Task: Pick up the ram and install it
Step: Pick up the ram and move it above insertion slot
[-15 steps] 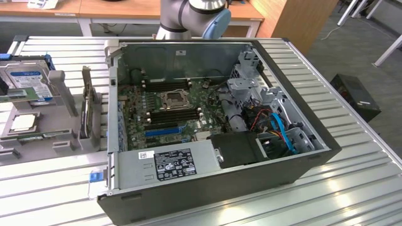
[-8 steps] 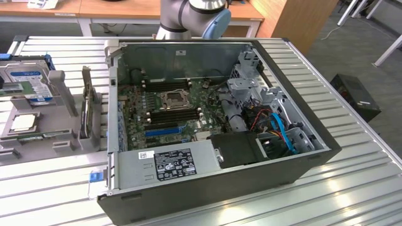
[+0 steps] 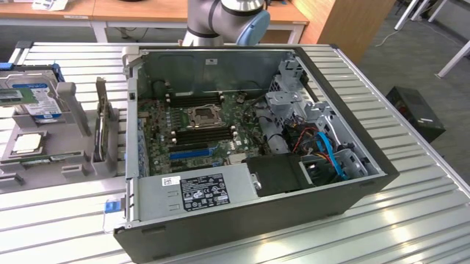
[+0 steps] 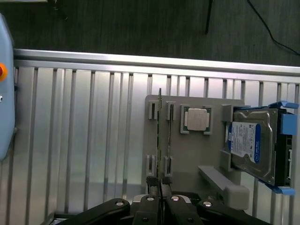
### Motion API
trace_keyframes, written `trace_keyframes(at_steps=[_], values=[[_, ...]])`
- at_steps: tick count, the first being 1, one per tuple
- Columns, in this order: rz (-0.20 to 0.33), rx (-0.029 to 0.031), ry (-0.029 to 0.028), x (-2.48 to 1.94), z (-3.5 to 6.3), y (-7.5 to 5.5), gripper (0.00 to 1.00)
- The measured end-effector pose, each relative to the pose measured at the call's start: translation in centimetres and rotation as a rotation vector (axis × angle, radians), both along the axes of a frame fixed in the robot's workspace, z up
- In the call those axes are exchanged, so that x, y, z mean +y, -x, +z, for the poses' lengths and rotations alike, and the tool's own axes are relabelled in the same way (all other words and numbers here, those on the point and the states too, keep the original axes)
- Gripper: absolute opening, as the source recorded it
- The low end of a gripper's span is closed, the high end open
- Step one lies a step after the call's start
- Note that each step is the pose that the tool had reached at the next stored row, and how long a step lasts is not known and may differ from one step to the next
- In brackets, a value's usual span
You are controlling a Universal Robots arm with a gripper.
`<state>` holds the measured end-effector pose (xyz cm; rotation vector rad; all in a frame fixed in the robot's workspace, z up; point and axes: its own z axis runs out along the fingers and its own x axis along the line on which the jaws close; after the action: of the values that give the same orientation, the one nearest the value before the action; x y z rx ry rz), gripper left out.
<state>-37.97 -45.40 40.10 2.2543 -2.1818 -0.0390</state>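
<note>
My gripper (image 4: pixel 159 182) is shut on the ram (image 4: pixel 159 131), a thin green stick seen edge-on that runs out from between the black fingers (image 4: pixel 151 186). It hangs high above the grey parts tray (image 4: pixel 197 154), over the tray's ram holders. A second stick (image 4: pixel 167 136) still sits in the tray's holders and appears as a thin strip (image 3: pixel 44 159) in the exterior view. The open computer case (image 3: pixel 250 137) lies on the table. On its motherboard, long black memory slots (image 3: pixel 192 99) (image 3: pixel 204 135) flank the processor socket (image 3: pixel 202 115).
The tray (image 3: pixel 44 151) also carries a hard drive (image 4: pixel 251 143) and a processor chip (image 4: pixel 196 118). One thin upright board stands on the tray's edge nearest the case. Inside the case are a blue expansion slot (image 3: pixel 192 153), a power supply (image 3: pixel 202 190) and drive cages (image 3: pixel 294 110).
</note>
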Motion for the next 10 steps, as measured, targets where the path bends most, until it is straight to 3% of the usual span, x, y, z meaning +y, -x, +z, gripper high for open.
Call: trace_keyframes(at_steps=[10], values=[[0.000, 0.0004, 0.0003, -0.01, 0.08, -0.10, 0.12]])
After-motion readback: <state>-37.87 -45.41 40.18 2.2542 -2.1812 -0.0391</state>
